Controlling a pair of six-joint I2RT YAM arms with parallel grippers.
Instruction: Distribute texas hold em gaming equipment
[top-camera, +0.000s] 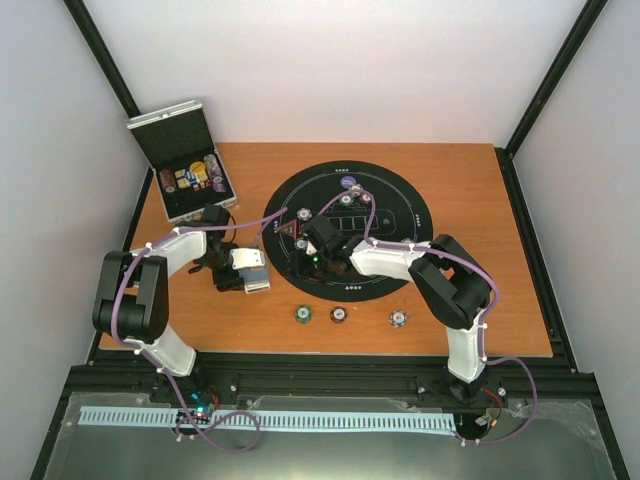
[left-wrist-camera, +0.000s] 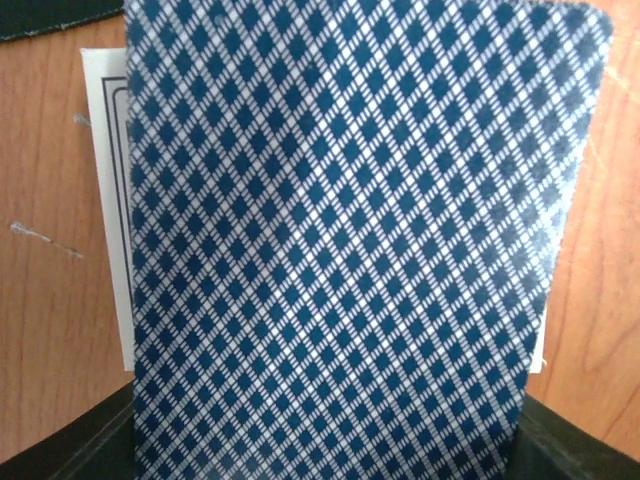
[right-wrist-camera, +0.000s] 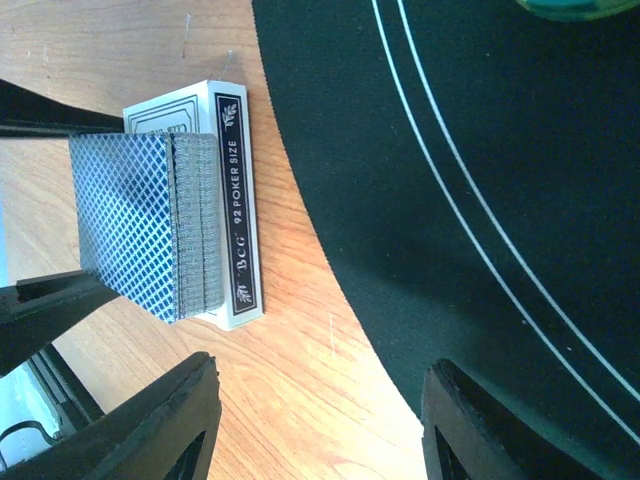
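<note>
Where green chip (top-camera: 302, 313) lies: wooden table (top-camera: 480, 220), white walls (top-camera: 330, 70).

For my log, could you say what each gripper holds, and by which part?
Right gripper: open, empty. Left gripper: fingers flank the card deck on two opposite edges; whether they grip it cannot be told.

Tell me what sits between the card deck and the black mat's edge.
The white card box, right beside the deck, then a strip of bare wooden table before the mat. The right wrist view shows it.
</note>
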